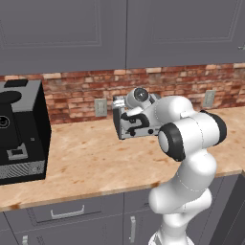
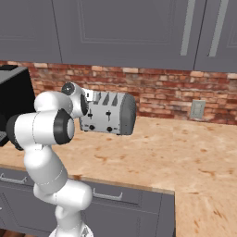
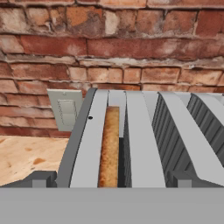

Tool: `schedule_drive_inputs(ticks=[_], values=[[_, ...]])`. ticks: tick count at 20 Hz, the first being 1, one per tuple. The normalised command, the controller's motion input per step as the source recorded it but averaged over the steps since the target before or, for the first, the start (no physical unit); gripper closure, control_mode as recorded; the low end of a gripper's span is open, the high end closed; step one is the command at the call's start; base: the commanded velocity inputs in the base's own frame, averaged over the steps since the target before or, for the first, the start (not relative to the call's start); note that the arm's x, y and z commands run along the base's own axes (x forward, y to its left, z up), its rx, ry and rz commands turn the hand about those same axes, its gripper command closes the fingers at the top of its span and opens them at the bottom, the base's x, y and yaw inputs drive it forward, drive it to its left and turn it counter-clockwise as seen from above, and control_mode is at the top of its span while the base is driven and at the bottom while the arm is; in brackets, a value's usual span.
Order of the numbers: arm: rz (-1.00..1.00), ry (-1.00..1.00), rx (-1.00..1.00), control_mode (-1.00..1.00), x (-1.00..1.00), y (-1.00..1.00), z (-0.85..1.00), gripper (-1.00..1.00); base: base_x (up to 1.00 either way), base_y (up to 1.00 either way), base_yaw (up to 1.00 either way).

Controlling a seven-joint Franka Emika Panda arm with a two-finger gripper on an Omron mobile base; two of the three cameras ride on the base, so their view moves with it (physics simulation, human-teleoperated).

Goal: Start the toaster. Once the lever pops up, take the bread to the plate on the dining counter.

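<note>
On your far left in the left base view stands the big black coffee machine (image 1: 20, 131), set on the mottled wood-tone kitchen counter (image 1: 91, 158) with its grey drawers (image 1: 67, 210) below. Move right along the brick backsplash (image 1: 72, 93) and you pass a pale wall outlet (image 1: 100, 107), then the toaster (image 1: 136, 125) — silver-grey, sitting near the back of the counter, largely hidden here behind the white arm's wrist and elbow.

In the right base view you see the toaster (image 2: 109, 113) more plainly: two black levers and two black knobs on its front face, slots on top, with the arm's hand just at its left end and above it. Further right the counter runs bare to a second outlet (image 2: 198, 109) on the brick.

From the hand view you look straight down along the top of the toaster (image 3: 140, 140). In the leftmost slot sits the bread (image 3: 109, 148) — a tan-brown slice on edge, sunk down into the slot. To its right lie the other slots, dark and ribbed. The two dark fingertips (image 3: 40, 178) rise at the bottom of that view, the left one just off the toaster's left edge, the right one over its top by the other slots, spread wide apart and gripping nothing. An outlet (image 3: 65, 109) shows on the wall behind, left of the toaster.
</note>
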Motion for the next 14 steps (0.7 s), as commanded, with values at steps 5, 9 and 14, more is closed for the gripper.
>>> schedule_drive_inputs(ticks=[5,9,14], values=[[0.0,0.0,0.0,-1.0,0.0,0.0,0.0,-1.0,0.0,0.0,0.0],[0.0,0.0,0.0,-1.0,0.0,0.0,0.0,-1.0,0.0,0.0,0.0],[0.0,0.0,0.0,-1.0,0.0,0.0,0.0,-1.0,0.0,0.0,0.0]])
